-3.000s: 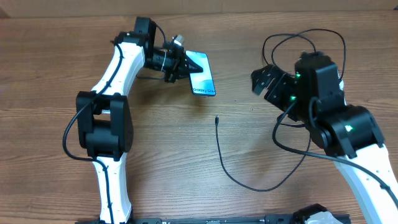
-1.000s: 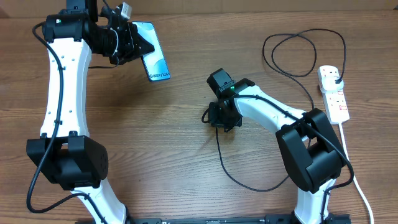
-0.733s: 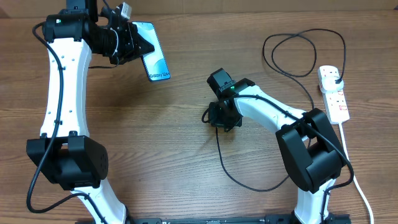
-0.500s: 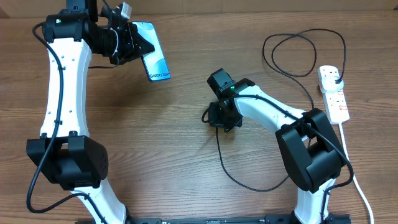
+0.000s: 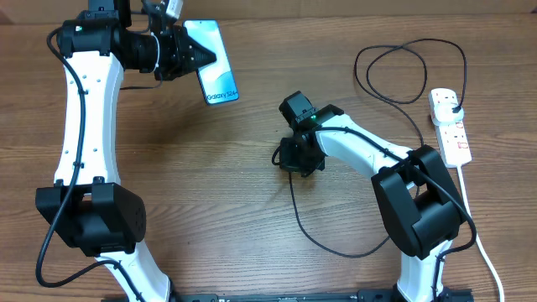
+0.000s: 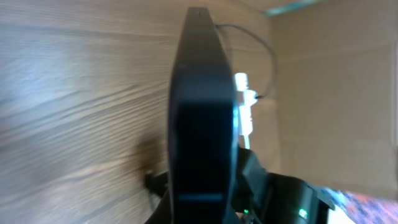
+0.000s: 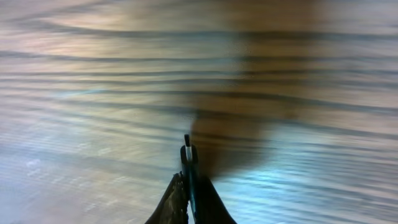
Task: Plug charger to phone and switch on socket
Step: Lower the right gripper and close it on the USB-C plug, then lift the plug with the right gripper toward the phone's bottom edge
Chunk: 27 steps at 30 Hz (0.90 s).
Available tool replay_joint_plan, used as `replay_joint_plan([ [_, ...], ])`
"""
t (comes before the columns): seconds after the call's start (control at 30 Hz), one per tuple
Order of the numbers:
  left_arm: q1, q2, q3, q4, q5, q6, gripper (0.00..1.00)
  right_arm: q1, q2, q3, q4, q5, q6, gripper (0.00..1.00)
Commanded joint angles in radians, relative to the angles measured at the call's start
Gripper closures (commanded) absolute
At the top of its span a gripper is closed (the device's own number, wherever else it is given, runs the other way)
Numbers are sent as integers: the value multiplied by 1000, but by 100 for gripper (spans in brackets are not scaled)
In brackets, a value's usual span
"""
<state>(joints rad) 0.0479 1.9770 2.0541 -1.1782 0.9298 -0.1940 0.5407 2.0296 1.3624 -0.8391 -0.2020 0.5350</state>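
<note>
Phone (image 5: 214, 63) — long axis near-far, bottom nearward

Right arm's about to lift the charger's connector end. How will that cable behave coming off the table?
Probably floppy: the charger lies in loose curves and loops, so it should trail limply behind the right tool. Likely light, being so thin. Its far end looks plugged into the socket, so slack may run out.
</note>
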Motion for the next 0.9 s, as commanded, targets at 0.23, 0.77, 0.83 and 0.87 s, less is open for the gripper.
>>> replay_joint_plan([
  [0.23, 8, -8, 10, 165, 450, 66, 96, -96, -214, 118, 58, -576, -264, 96],
  [0.77, -8, -8, 10, 241, 609, 45, 96, -119, -331, 118, 241, -994, -318, 96],
  [0.83, -8, -8, 10, 242, 628, 45, 96, -119, -334, 118, 291, -1005, -272, 96],
  [0.87, -9, -8, 10, 244, 647, 44, 96, -119, -335, 118, 312, -1005, -248, 96],
])
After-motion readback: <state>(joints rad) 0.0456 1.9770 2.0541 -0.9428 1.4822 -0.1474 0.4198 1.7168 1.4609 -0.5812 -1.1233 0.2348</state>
